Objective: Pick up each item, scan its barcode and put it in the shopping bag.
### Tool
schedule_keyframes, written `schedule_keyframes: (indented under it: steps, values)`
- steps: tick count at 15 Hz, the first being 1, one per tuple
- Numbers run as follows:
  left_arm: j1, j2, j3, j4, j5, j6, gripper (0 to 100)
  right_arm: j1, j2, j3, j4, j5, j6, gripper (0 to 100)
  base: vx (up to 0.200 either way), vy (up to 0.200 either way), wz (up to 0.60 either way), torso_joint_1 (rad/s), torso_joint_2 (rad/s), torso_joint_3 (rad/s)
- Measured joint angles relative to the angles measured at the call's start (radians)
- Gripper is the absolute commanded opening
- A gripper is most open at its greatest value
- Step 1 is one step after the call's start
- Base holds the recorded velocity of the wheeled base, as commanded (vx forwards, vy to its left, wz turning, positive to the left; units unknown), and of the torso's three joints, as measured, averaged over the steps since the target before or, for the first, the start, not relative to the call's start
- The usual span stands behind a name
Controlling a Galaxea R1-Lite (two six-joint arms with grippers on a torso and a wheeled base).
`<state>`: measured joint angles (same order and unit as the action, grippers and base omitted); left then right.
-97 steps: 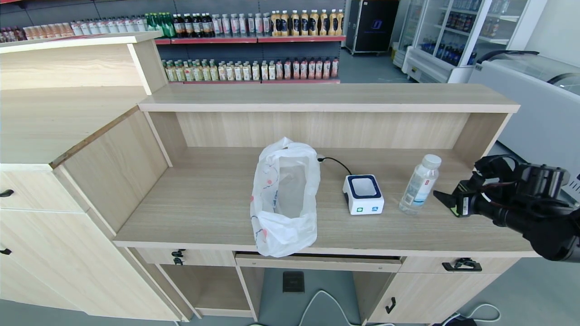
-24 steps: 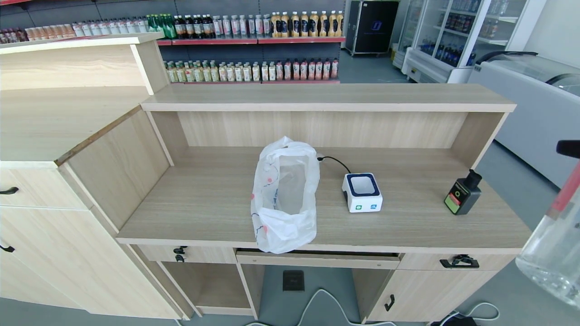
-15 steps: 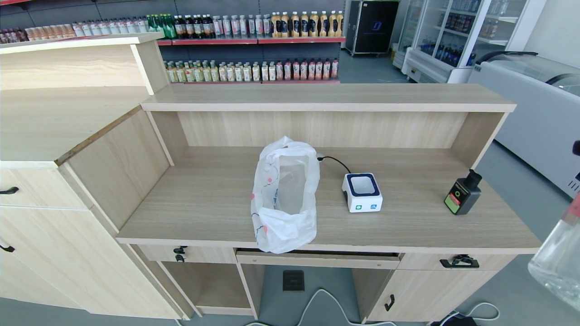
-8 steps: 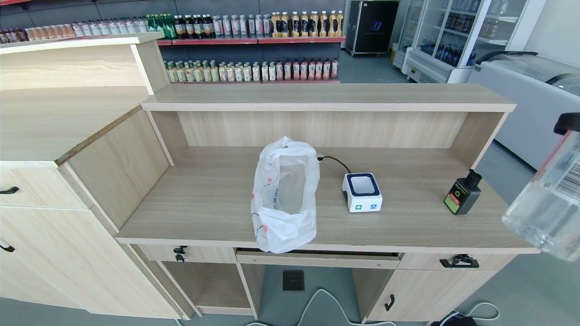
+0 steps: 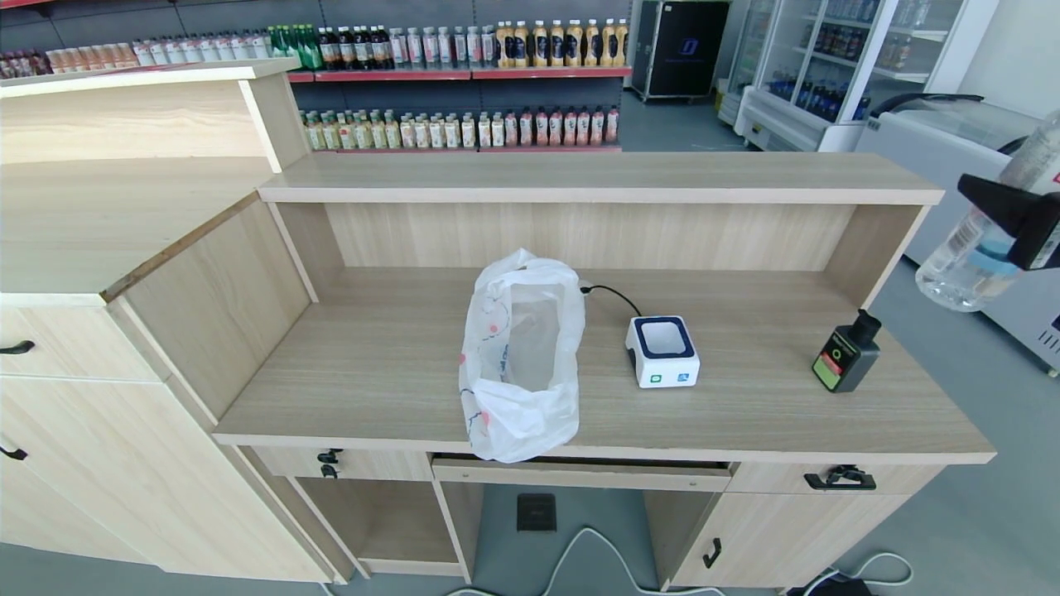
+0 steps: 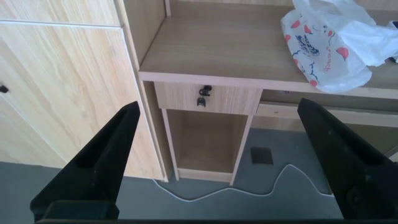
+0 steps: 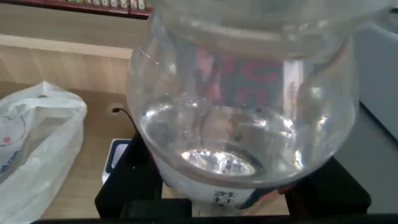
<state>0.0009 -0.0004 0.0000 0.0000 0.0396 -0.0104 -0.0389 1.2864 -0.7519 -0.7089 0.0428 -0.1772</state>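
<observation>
head: water bottle (image 5: 952,277) is held tilted, base lowest, clamped by right gripper (image 5: 1006,223) off the counter's (image 5: 745,414) right end; barcode scanner (image 5: 662,352) is lower-left, well apart, shopping bag (image 5: 517,356) further left | left wrist: left gripper (image 6: 217,109) is spread wide, empty | right wrist: scanner is glimpsed past the gripped bottle

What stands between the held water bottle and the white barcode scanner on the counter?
Only the small black bottle, standing on the counter's right part roughly between water bottle and barcode scanner. The water bottle hangs higher, beyond the counter's right end, so it can probably pass above.
</observation>
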Motion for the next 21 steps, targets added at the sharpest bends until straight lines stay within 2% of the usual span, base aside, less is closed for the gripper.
schedule_keyframes:
  steps: [4,6,8,13,17,21]
  values:
    - [0.001,0.0,0.0,0.0,0.0,0.0,100,-0.154,0.086,0.056,-0.032,-0.065,-0.191,0,0.0,0.0,0.0,0.0,0.0,0.0]
    - [0.0,0.0,0.0,0.0,0.0,0.0,100,-0.205,0.116,0.072,-0.043,-0.067,-0.213,0,0.0,0.0,0.0,0.0,0.0,0.0]
    - [0.0,0.0,0.0,0.0,0.0,0.0,100,-0.238,0.143,0.079,-0.076,-0.067,-0.226,0,0.0,0.0,0.6,0.002,0.0,0.0]
    - [0.0,0.0,0.0,0.0,0.0,0.0,100,-0.248,0.21,0.075,-0.2,-0.065,-0.318,0,0.0,0.0,0.6,0.004,0.0,0.002]
    - [0.0,0.0,0.0,0.0,0.0,0.0,100,-0.245,0.286,0.067,-0.28,-0.036,-0.413,0,0.0,0.0,0.0,0.0,0.0,0.0]
    - [0.0,0.0,0.0,0.0,0.0,0.0,100,-0.243,0.405,0.059,-0.43,-0.035,-0.555,0,0.0,0.0,0.0,0.0,0.0,0.0]
